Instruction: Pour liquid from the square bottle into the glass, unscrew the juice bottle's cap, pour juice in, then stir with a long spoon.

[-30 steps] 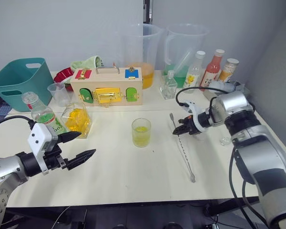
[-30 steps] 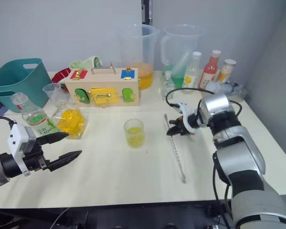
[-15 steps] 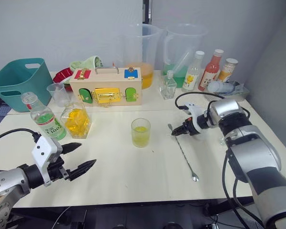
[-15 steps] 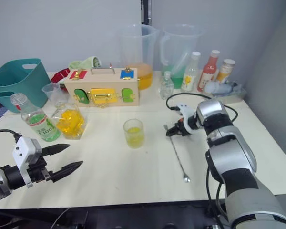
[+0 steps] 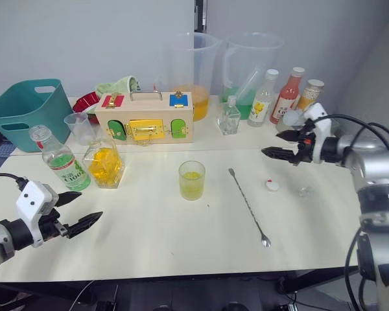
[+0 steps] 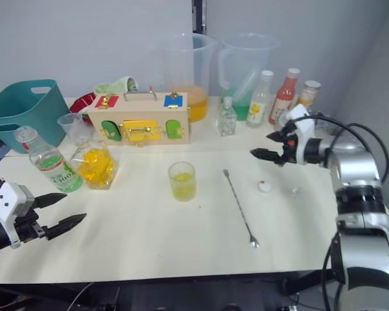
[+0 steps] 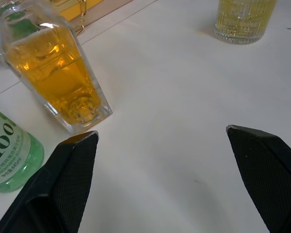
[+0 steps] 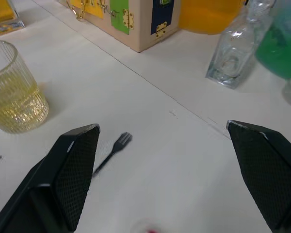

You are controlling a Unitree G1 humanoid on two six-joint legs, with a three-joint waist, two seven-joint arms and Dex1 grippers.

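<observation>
While both arms hang clear, head view: left gripper (image 5: 76, 210) splayed wide, empty, near table's front edge; right gripper (image 5: 278, 144) wide, empty. One glass (image 5: 192, 180) mid-table, yellowish fill. One long spoon (image 5: 247, 206) flat beside it; one cap (image 5: 271, 185) further right. Square bottle (image 5: 104, 162) just beside capless juice bottle (image 5: 59, 159)

Left wrist: juice bottle cut off at frame edge

Right wrist: spoon's forked end (image 8: 117, 147), stem hidden behind a finger

Counts: 2 large clear jugs (image 5: 189, 68) (image 5: 251, 65); 3 capped bottles at back right (image 5: 264, 97) (image 5: 288, 95) (image 5: 309, 94); 1 juice bottle (image 5: 58, 159); 1 square bottle (image 5: 104, 162); 1 glass (image 5: 192, 180); 1 long spoon (image 5: 247, 207); 1 cap (image 5: 271, 186); 1 small flask (image 5: 229, 116); 1 teal basket (image 5: 23, 111); 1 wooden latch box (image 5: 144, 116)
</observation>
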